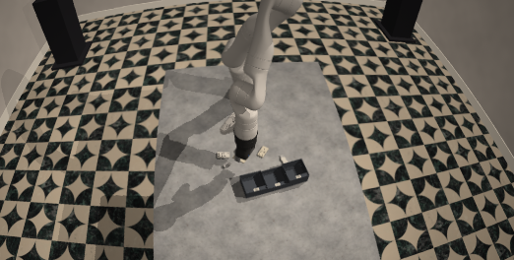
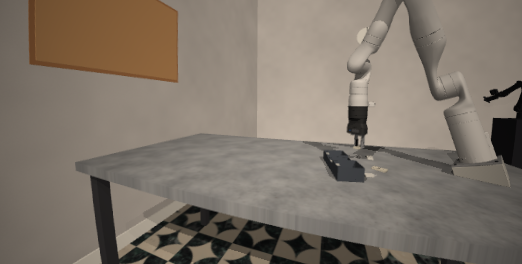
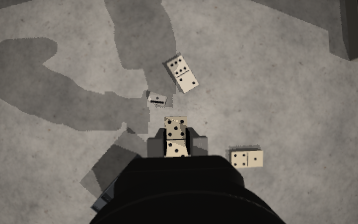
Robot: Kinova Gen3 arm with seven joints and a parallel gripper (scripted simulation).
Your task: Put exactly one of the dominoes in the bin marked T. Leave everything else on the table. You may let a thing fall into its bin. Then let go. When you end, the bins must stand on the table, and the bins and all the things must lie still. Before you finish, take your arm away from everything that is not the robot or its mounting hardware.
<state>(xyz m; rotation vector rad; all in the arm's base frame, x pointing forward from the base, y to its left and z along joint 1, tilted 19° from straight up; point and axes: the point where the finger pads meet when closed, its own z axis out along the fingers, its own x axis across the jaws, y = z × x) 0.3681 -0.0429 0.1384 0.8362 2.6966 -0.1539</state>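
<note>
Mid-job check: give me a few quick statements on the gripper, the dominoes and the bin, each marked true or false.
1. The gripper is shut on a domino. True.
2. That domino is already inside the bin. False: it hangs above the table, off to one side of the bin.
3. Other dominoes lie loose on the table. True: one ahead, one beside the gripper.
4. The bin has tipped over. False: it stands upright on the table.

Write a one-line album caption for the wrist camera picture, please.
End effector gripping one domino above the grey table, with two more dominoes lying loose below.
</note>
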